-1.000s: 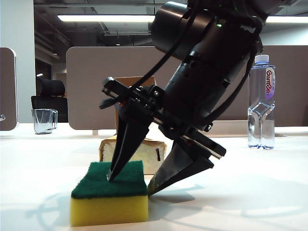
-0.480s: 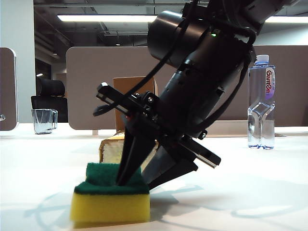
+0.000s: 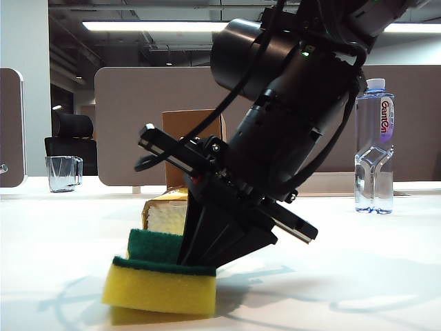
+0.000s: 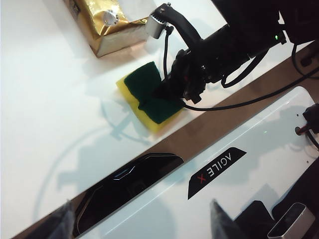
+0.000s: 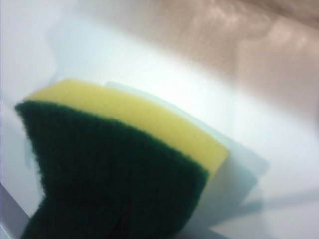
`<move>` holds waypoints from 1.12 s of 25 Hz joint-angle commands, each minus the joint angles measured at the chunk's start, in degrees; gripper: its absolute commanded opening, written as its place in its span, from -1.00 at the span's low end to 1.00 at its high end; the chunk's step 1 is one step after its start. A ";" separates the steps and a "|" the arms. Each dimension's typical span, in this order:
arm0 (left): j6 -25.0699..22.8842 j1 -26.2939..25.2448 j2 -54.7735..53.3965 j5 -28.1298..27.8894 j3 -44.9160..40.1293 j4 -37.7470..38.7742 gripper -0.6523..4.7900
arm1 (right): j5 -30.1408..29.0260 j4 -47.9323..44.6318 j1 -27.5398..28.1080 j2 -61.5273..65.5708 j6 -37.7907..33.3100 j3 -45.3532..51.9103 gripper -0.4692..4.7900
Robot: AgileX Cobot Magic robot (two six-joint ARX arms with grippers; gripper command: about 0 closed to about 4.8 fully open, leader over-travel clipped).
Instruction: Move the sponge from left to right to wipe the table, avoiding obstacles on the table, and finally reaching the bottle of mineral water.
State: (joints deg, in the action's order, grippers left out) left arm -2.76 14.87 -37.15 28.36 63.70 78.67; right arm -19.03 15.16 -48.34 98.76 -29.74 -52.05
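While the right gripper (image 3: 200,256) pinches the sponge (image 3: 160,284) and the left gripper, unseen, presumably waits wide, the wipe must next skirt the tissue pack (image 3: 165,215) toward the bottle (image 3: 374,146).

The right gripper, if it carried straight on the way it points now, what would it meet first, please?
The right gripper points down and left, shut on the sponge, so it would squash that sponge harder against the table directly beneath.

Sponge (image 3: 160,286) was yellow with a dark green top; tissue pack (image 4: 107,25) shiny gold; table (image 3: 358,276) white; bottle (image 3: 374,155) clear, purple-and-white label, white cap
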 commanded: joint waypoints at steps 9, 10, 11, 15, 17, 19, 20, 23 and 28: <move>0.20 0.02 0.09 0.13 1.75 -0.55 0.52 | 7.15 11.10 1.64 0.92 1.44 1.18 -0.85; 0.17 0.02 0.07 0.15 1.90 -0.57 0.52 | 7.17 11.15 2.03 0.66 1.44 1.20 -0.85; 0.20 0.02 0.07 0.13 1.97 -0.68 0.52 | 7.19 11.21 2.36 0.44 1.46 1.22 -0.85; 0.17 0.02 0.07 -0.07 1.97 -0.74 0.52 | 7.82 11.41 3.74 -1.31 1.77 2.03 -0.85; 0.17 0.02 0.07 -0.04 1.97 -0.72 0.52 | 8.50 11.52 5.14 -3.28 2.19 3.76 -0.85; 0.20 0.02 0.07 -0.02 1.97 -0.76 0.52 | 8.85 11.67 6.40 -4.87 2.71 5.29 -0.85; 0.17 0.02 0.07 -0.04 1.97 -0.76 0.52 | 8.87 11.67 7.10 -5.51 2.78 6.01 -0.85; 0.20 0.02 0.07 -0.02 1.97 -0.74 0.52 | 8.87 11.69 9.51 -7.45 3.19 8.22 -0.85; 0.20 0.02 0.07 -0.04 1.97 -0.76 0.52 | 8.87 13.16 13.22 -10.08 5.62 10.91 -0.85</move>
State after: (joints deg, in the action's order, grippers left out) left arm -2.74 14.87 -37.15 28.29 65.36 78.59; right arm -16.34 20.71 -36.29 88.03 -25.82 -42.68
